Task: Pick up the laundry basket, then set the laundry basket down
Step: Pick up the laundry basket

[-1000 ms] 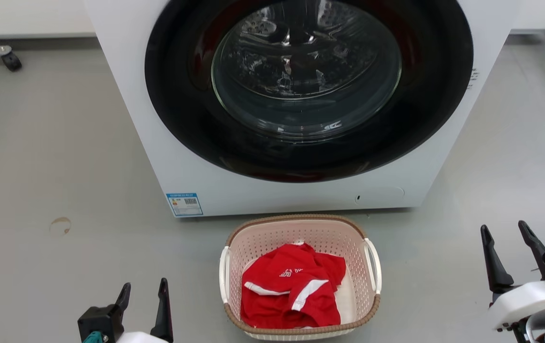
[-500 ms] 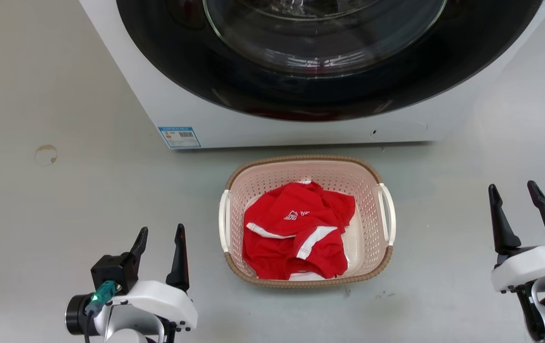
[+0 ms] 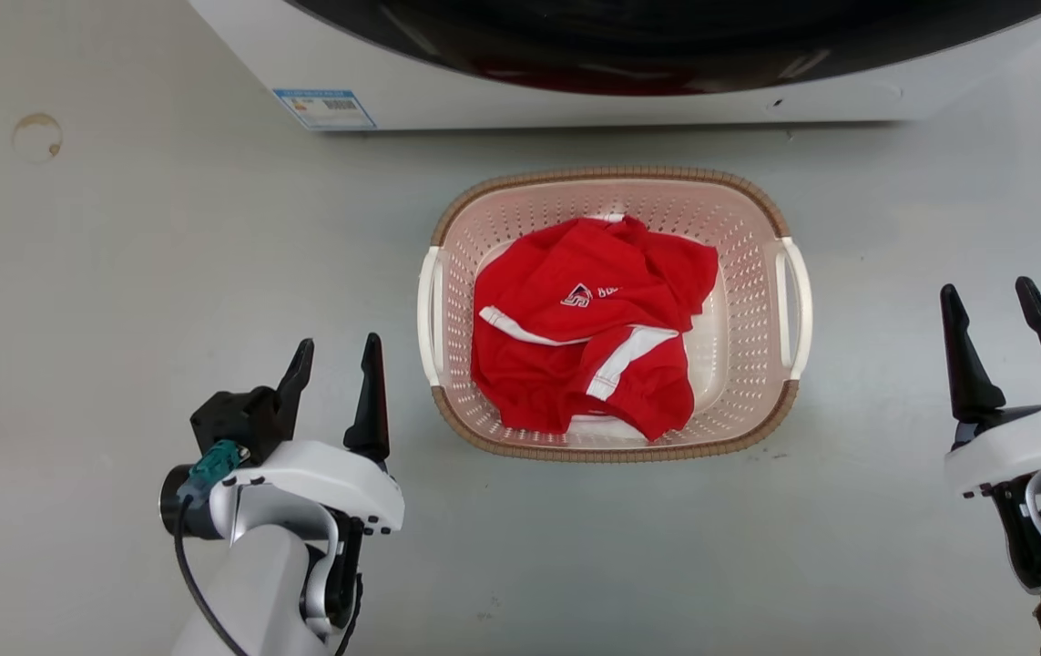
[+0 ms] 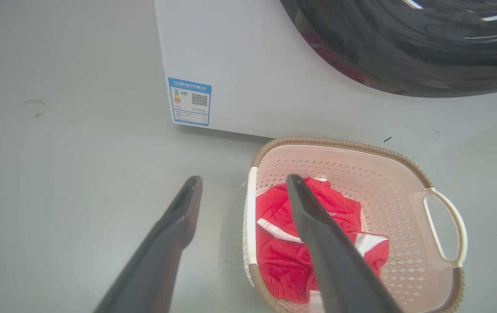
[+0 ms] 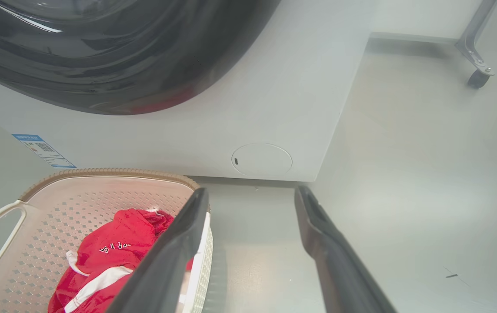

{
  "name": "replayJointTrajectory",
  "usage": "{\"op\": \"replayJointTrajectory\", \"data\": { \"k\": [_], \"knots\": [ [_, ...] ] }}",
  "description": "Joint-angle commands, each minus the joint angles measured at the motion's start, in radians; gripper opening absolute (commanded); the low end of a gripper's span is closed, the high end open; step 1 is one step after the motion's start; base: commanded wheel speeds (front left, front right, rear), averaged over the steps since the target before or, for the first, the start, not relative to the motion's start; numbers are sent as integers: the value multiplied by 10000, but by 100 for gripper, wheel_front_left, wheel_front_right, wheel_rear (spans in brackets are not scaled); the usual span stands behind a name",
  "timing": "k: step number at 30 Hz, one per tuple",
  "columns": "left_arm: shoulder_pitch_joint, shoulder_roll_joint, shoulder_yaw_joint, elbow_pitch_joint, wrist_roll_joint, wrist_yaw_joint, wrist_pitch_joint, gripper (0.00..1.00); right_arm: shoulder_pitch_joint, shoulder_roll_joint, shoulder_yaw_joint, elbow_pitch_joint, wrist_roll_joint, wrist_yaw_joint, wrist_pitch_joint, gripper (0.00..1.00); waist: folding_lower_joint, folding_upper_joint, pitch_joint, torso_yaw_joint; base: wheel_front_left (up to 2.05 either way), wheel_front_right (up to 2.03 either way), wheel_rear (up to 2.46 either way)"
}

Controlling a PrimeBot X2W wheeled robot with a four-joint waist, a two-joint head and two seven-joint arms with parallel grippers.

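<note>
Head view: laundry basket (image 3: 748, 301) between left pincer (image 3: 338, 344) and right pincer (image 3: 986, 288) — both spread, empty, off its edges.

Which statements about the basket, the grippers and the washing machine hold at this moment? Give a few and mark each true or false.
1. The laundry basket stands on the floor in front of the washing machine. True.
2. The left gripper is shut on a basket handle. False: it is open, beside the basket and apart from it.
3. A red garment lies in the basket. True.
4. The right gripper reaches inside the basket. False: it is open, well off to the basket's right.
</note>
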Motion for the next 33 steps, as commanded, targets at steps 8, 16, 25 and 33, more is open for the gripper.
{"op": "replayJointTrajectory", "data": {
  "k": [8, 16, 25, 33],
  "knots": [
    [-1504, 42, -269, 1259, -832, -482, -453, 100, -754, -374, 823, 88, 956, 44, -134, 100, 0, 0, 1940, 396, 0, 0, 0],
    [-2553, 38, -1033, 2215, -1589, -734, -523, 100, -1507, -403, 1459, 604, 1375, 44, -134, 100, 0, 0, 2780, 480, 0, 0, 0],
    [-3425, 37, -1188, 2934, -1461, -996, -527, 100, -2191, -346, 2125, 1225, 1842, 44, -135, 100, 0, 0, 3277, 490, 0, 0, 0],
    [-4394, 36, -1408, 3812, -584, -1106, -527, 100, -2850, -194, 2690, 1847, 2179, 44, -135, 100, 0, 0, 3508, 443, 0, 0, 0]
  ]
}}
